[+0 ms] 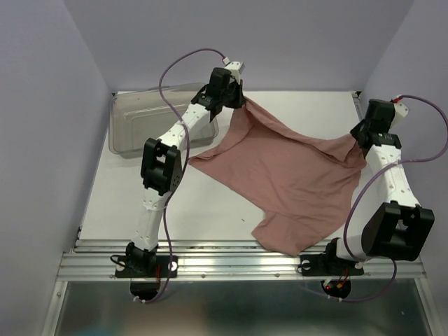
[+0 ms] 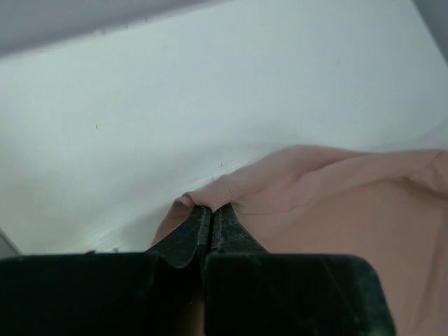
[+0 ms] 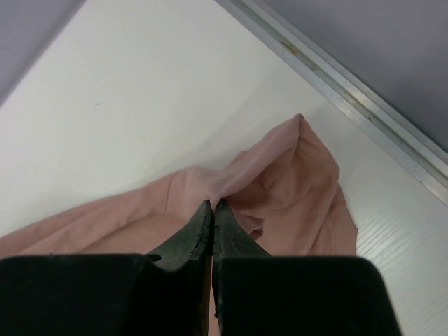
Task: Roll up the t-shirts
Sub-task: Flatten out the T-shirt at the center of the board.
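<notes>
The dusty-pink t-shirt (image 1: 290, 175) hangs stretched between both grippers above the white table, its lower part draping down to the near edge. My left gripper (image 1: 243, 101) is shut on the shirt's far left corner, a fold of pink cloth (image 2: 224, 192) pinched at the tips of my left gripper (image 2: 210, 208). My right gripper (image 1: 362, 142) is shut on the right corner; in the right wrist view the right gripper (image 3: 213, 204) pinches a bunch of t-shirt fabric (image 3: 280, 182) that hangs below it. No chest print shows.
A clear grey plastic bin (image 1: 133, 126) stands at the table's far left, close beside the left arm. A metal rail (image 1: 238, 255) runs along the near edge. Purple walls close in the back and both sides.
</notes>
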Robot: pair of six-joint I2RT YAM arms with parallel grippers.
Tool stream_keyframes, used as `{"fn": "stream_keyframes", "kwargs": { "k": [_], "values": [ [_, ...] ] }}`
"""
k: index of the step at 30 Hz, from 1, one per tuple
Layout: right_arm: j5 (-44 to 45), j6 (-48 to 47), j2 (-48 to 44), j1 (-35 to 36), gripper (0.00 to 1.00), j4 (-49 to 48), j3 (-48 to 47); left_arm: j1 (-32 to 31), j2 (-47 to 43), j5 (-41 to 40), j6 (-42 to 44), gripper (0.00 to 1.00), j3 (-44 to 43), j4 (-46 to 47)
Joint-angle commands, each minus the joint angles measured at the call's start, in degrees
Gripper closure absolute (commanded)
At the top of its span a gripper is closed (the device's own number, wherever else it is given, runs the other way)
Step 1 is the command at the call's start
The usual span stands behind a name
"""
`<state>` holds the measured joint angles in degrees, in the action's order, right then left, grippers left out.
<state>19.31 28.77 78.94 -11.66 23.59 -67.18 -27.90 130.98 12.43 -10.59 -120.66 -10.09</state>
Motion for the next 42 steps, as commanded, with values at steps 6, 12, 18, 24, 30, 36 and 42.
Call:
{"fn": "stream_keyframes", "kwargs": {
  "k": [6,12,18,24,30,36,42],
  "values": [
    [4.77,0.93,-0.62,-0.82,0.99,0.13,-11.91,1.18,2.19,4.45,-3.21,1.00,-15.31,0.33],
    [4.95,-1.08,-7.56,-0.82,0.99,3.91,-19.47,1.27,-8.16,4.98,-2.95,1.00,-11.27,1.64],
    [4.95,-5.13,-14.06,-0.82,0.99,8.48,-33.79,1.18,-21.17,3.93,-1.81,1.00,-7.57,2.44],
    [2.49,-9.35,-17.84,-0.82,0.99,12.52,-49.68,1.18,-34.27,3.48,-0.13,1.00,-4.32,4.72],
    [1.17,-12.51,-20.49,-0.82,0.99,12.70,-59.37,1.27,-42.10,1.02,0.39,1.00,-6.34,4.11],
    [-0.41,-12.78,-22.86,-0.82,0.99,12.44,-66.15,1.27,-49.40,-0.56,0.13,1.00,-3.80,6.48],
    [0.73,-12.25,-25.06,-0.29,0.99,11.74,-66.94,1.27,-55.56,-2.14,0.83,1.00,-0.37,7.10]
  ]
}}
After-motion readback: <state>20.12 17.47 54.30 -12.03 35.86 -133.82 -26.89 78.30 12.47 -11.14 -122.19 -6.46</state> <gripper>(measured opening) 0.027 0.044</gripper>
